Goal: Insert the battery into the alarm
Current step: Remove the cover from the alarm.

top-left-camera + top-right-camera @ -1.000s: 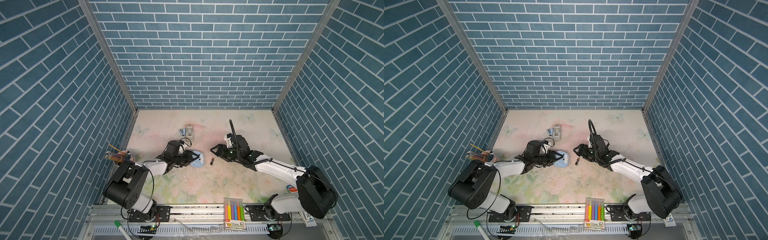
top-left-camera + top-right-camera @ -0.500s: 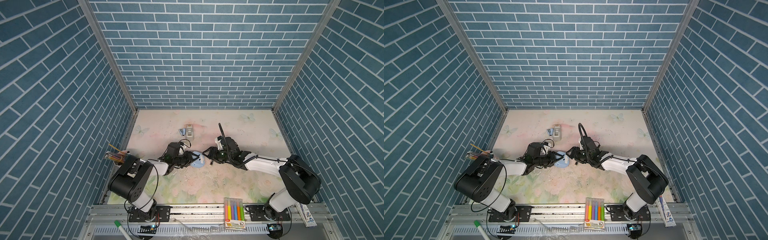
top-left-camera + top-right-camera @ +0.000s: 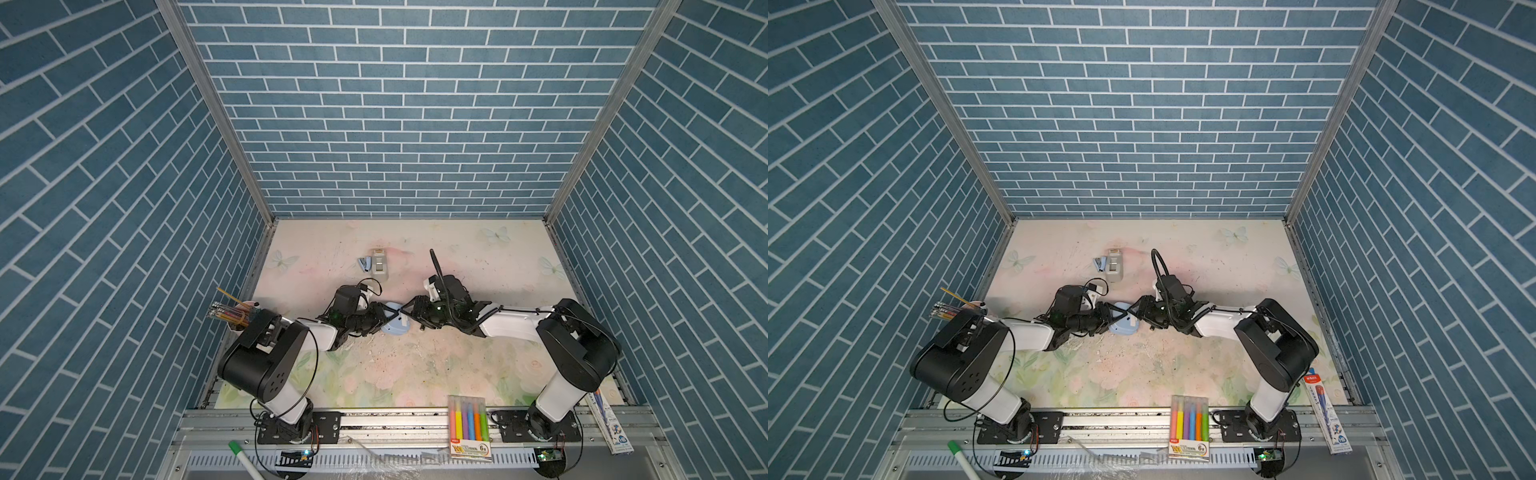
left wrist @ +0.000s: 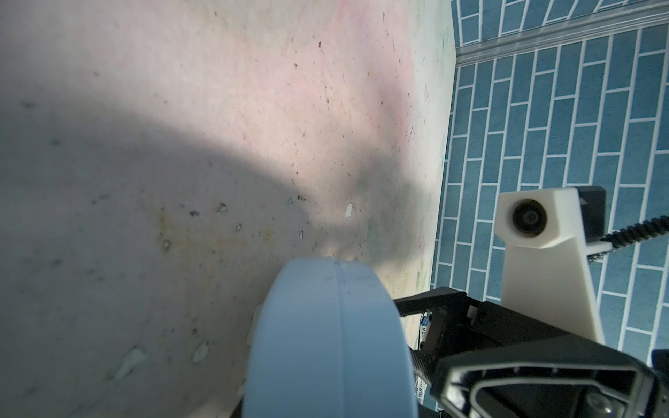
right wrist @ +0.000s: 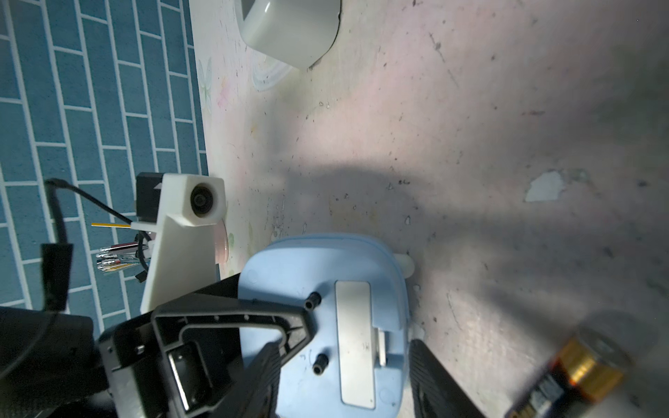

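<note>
While left fingers (image 5: 231,313) clamp the light-blue rounded plastic alarm (image 5: 325,275), right fingers (image 4: 543,353) sit half-open and empty just beside it, with the black gold-ended cylinder battery (image 5: 575,372) loose on the bench (image 5: 470,144) behind their tips: looks pre-grip, next close right fingers on the alarm.

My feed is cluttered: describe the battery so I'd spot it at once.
On the floral table, find the light-blue alarm where both arms meet. Beside it, away from the pencil cup, lies the battery: a short cylinder, black with a gold band, unlike anything nearby.
</note>
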Controlling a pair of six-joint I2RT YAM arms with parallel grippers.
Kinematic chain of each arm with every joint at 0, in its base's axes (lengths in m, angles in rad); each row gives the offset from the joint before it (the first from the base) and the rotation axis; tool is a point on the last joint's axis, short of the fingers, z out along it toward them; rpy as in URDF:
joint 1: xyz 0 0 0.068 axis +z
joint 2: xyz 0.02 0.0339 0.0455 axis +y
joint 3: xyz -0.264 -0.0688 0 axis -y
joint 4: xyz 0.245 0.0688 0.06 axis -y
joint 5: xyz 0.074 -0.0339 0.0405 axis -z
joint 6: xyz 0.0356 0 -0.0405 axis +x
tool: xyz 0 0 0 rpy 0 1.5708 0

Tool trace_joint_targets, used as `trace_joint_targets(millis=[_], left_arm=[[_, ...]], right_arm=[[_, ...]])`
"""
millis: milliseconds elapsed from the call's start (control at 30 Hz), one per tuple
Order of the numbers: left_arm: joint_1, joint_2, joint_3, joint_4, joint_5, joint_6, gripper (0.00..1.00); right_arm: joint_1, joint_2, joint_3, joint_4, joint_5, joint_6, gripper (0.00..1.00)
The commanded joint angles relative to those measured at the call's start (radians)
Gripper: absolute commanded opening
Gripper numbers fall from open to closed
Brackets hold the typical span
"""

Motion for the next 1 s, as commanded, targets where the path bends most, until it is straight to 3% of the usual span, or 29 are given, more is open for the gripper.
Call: trace_joint_targets(millis=[0,967], left_arm=[[-0.003,0.012,-0.012,0.009,-0.003,0.005,0.0],[-0.002,0.021,-0.012,0.022,0.001,0.003,0.0]], right_arm=[[0.008,0.023,0.016,0.056,-0.023,0.047,0.57],[0.032,0.056,-0.09,0.298,-0.072,0.195,0.53]])
